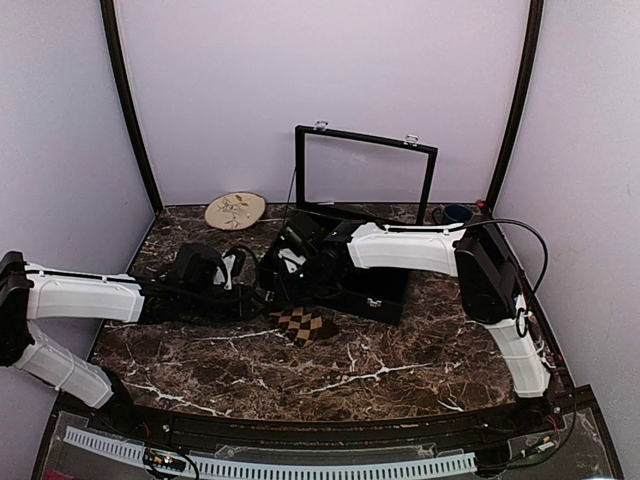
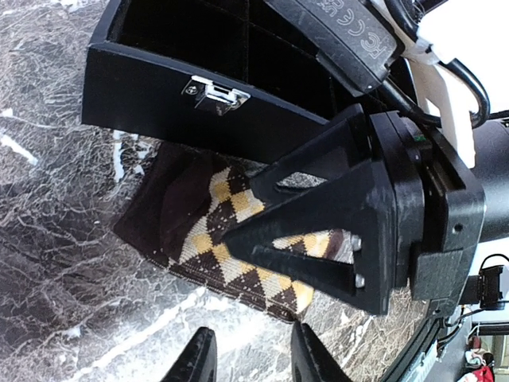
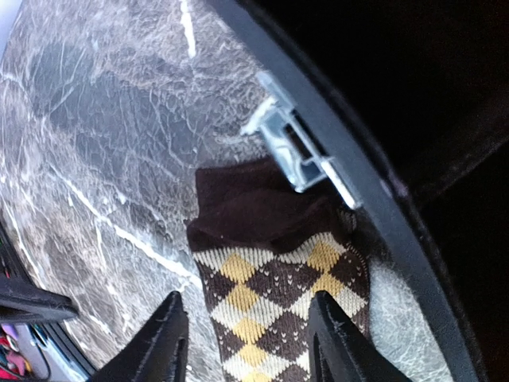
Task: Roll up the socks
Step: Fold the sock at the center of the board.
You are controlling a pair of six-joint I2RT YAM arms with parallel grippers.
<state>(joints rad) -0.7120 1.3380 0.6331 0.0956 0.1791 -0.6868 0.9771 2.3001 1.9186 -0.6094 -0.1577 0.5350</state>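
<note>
Tan sock (image 3: 262, 215) lies beneath the parted right claw (image 3: 246, 306), apparently untouched.

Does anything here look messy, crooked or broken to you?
One thing: the tan-brown sock lies folded and rumpled on the marble table, right at the front of the black case, by its latch. Nothing looks spilled or broken.

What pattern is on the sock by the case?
The sock has tan-brown argyle diamonds; right wrist view best.

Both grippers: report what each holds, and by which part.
Nothing is held. The right gripper stands open over the tan-brown sock, which lies on the table; the left gripper is open and empty near it.
</note>
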